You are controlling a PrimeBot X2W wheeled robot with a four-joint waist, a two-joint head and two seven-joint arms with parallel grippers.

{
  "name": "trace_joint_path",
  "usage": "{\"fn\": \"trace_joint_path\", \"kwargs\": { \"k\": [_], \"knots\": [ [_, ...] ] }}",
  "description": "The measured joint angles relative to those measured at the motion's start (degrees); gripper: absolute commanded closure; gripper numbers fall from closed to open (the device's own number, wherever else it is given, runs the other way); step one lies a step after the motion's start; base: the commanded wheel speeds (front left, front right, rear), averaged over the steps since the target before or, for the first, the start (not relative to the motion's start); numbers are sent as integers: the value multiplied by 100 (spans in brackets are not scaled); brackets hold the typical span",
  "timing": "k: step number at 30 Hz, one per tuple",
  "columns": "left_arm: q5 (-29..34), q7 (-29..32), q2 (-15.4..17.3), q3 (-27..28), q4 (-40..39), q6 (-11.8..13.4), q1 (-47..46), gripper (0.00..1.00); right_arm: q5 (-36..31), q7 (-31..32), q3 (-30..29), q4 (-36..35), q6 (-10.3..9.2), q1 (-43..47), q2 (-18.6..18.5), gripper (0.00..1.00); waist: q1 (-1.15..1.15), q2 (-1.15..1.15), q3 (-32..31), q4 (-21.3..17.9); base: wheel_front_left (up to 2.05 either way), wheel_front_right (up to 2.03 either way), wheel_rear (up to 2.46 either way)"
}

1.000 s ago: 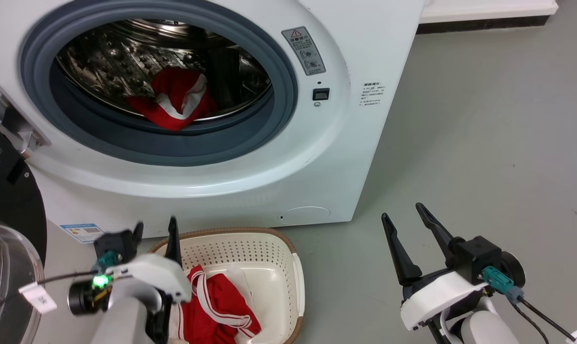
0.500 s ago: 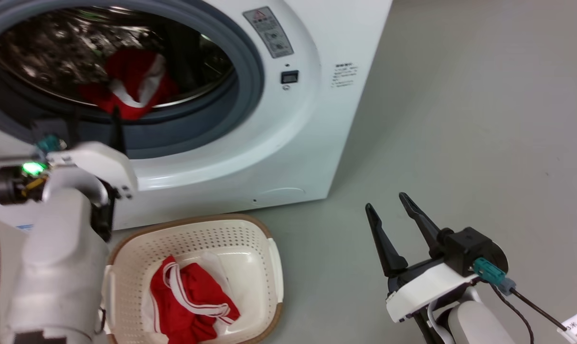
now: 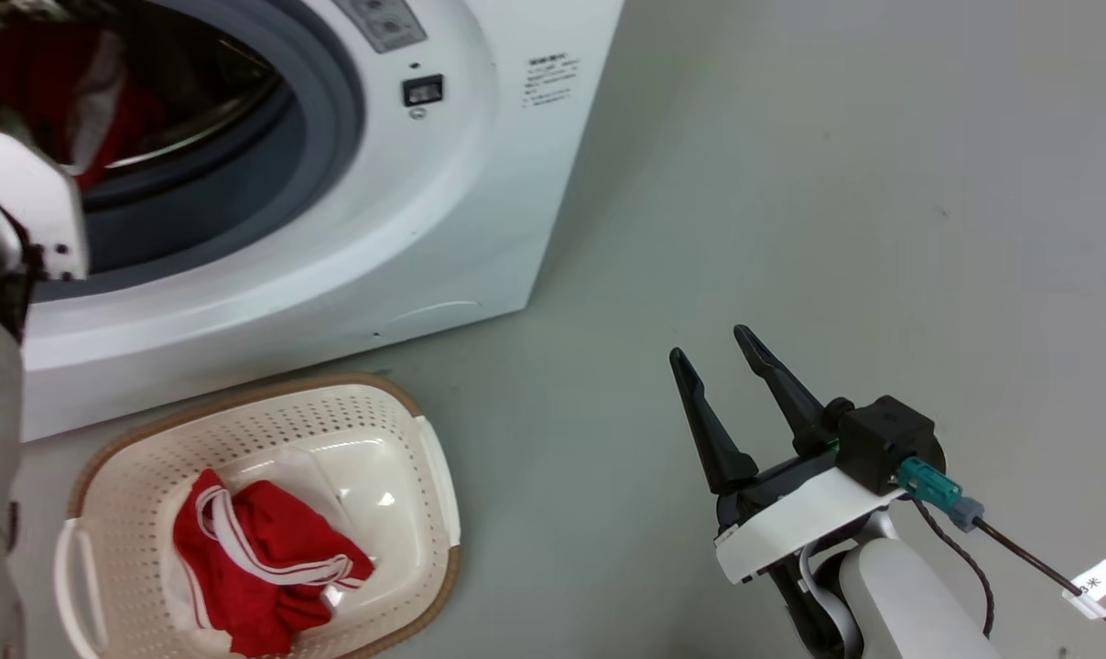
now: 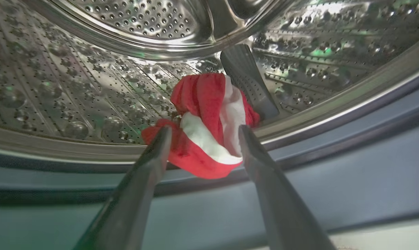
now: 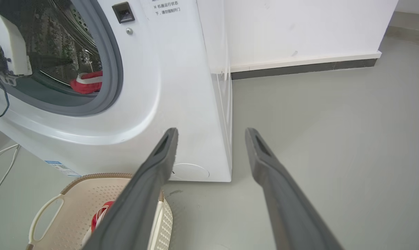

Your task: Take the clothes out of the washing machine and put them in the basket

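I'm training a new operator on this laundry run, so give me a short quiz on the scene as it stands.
1. True or false: the left tool is shut on the garment in the drum.
2. Where is the right tool? A in the drum; B over the floor, beside the washer; C in the basket.
3. Short answer: what lies in the basket?
Key: 1 false, it is open before the garment in the drum; 2 B; 3 red clothes with white stripes.
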Motion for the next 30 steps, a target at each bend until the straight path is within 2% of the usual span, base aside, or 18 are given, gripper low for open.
{"fn": "trace_joint_path", "kwargs": {
  "k": [8,14,15,16,17,18,19,22,25,27,30],
  "knots": [
    [430,900,499,-492,498,-119,-467,0,187,-3,132,-143,0,-43,1,0,0,0,406,-365,0,0,0],
    [453,1747,544,-604,703,-153,-713,0,264,-3,183,-212,0,-135,0,0,0,0,614,-499,0,0,0],
    [426,1909,547,-600,716,-154,-781,4,274,-3,191,-212,0,-136,1,0,0,0,628,-508,0,0,0],
    [411,2060,543,-597,734,-154,-833,53,277,-3,196,-212,0,-136,1,0,0,0,639,-515,0,0,0],
    [387,2210,533,-590,738,-154,-857,67,278,-3,197,-212,1,-140,0,0,0,0,644,-518,0,0,0],
    [365,2334,517,-588,742,-154,-883,95,279,-3,203,-213,0,-148,1,0,0,0,645,-518,0,0,0],
    [359,2452,498,-588,750,-153,-903,100,283,-3,208,-214,1,-154,0,0,0,0,643,-518,0,0,0],
    [293,2749,466,-580,773,-125,-936,100,290,-3,232,-212,0,-155,0,0,0,0,625,-519,0,0,0],
    [270,2725,468,-591,758,-91,-934,100,292,-3,240,-200,0,-159,1,0,0,0,594,-518,0,0,0],
    [246,2403,474,-590,644,-7,-843,100,290,-3,229,-181,1,-159,1,0,0,0,557,-512,0,0,0],
    [226,1544,467,-601,294,147,-714,100,264,-3,179,-138,0,-158,2,0,0,0,471,-481,0,0,0]
  ]
}}
